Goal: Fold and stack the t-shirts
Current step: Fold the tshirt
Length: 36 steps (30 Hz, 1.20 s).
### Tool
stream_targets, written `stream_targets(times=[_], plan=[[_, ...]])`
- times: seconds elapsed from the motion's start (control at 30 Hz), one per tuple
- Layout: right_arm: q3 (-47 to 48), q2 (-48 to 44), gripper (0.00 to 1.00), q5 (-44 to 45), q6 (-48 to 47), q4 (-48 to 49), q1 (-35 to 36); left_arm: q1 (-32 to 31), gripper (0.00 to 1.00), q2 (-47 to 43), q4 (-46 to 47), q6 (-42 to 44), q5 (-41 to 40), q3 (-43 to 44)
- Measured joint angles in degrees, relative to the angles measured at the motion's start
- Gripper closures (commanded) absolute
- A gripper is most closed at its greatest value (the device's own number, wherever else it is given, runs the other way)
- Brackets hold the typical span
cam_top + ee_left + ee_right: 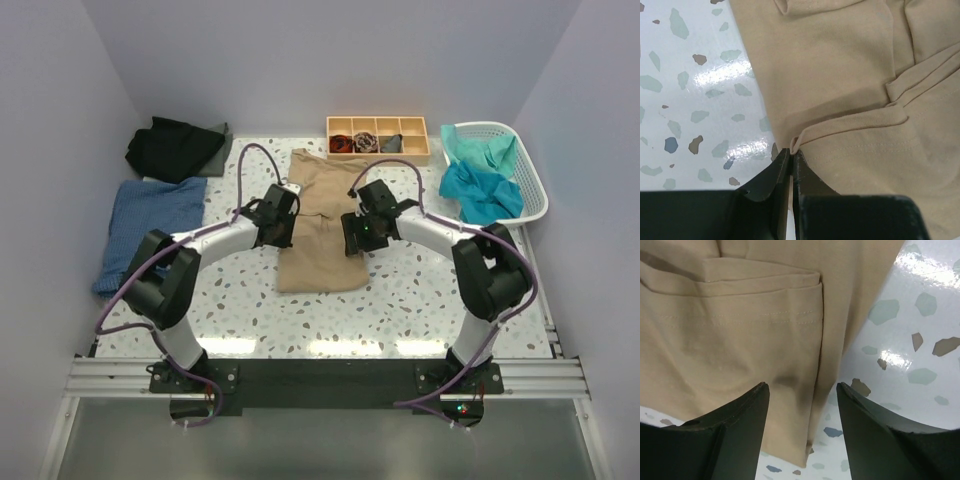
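Observation:
A tan-beige t-shirt (pixel 322 240) lies partly folded in the middle of the table. My left gripper (pixel 277 228) sits at its left edge, shut on a hem corner of the shirt (pixel 795 144). My right gripper (pixel 357 235) hovers over its right edge, open and empty, with the shirt's folded edge (pixel 790 340) between and beyond its fingers. A denim-blue t-shirt (pixel 150 225) lies folded at the left. A black t-shirt (pixel 172 148) lies at the back left. Teal t-shirts (pixel 478 180) lie in the basket.
A white laundry basket (pixel 530 175) stands at the back right. A wooden tray (pixel 378 137) with eight compartments stands at the back middle. Grey walls enclose the table on three sides.

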Motion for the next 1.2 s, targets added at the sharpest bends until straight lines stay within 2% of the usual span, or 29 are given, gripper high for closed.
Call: stream_targets(times=[0.1,0.23,0.27,0.33,0.37,0.63,0.93,0.97,1.0,1.03,1.07,1.13,1.17,1.2], plan=[[0.5,2.3,0.47,0.0,-0.2,0.6,0.0,0.0,0.91,0.2,0.2,0.0,0.1,0.0],[2.9,5.0,0.62,0.0,-0.9,1.3,0.0,0.0,0.91,0.2,0.4,0.0,0.2,0.0],[3.4,5.3,0.75,0.0,-1.0,1.5,0.0,0.0,0.91,0.2,0.4,0.0,0.2,0.0],[3.8,5.4,0.95,0.0,-1.4,1.7,0.0,0.0,0.91,0.2,0.4,0.0,0.2,0.0],[3.9,5.4,1.0,0.0,-1.5,1.7,0.0,0.1,0.91,0.2,0.4,0.0,0.2,0.0],[3.5,4.9,1.0,1.2,-1.5,1.6,0.0,0.2,0.91,0.2,0.4,0.0,-0.2,0.0],[0.0,-1.0,1.0,4.7,-1.4,1.3,0.0,1.1,0.91,0.2,0.3,0.2,-1.3,0.2],[-0.2,-1.3,0.91,5.0,-1.4,1.3,0.0,1.1,0.91,0.2,0.3,0.3,-1.3,0.3],[-0.4,-1.3,0.76,5.5,-1.4,1.3,0.0,1.1,0.88,0.3,0.2,0.4,-1.3,0.6],[-0.4,-1.2,0.51,5.7,-1.4,1.2,0.0,1.1,0.83,0.4,0.2,0.5,-1.3,1.0],[-0.4,-1.1,0.44,6.0,-1.4,1.2,0.0,1.1,0.76,0.5,0.3,0.5,-1.3,1.4],[-0.4,-0.8,0.4,7.1,-1.4,0.5,0.0,1.1,0.61,0.8,0.4,0.6,-1.4,1.9],[-0.4,-0.4,0.38,7.4,-1.3,0.3,0.0,1.2,0.5,1.0,0.5,0.7,-1.5,2.1],[-0.4,-0.1,0.37,7.7,-1.4,0.0,0.0,1.2,0.21,1.1,0.5,0.7,-1.7,2.2]])
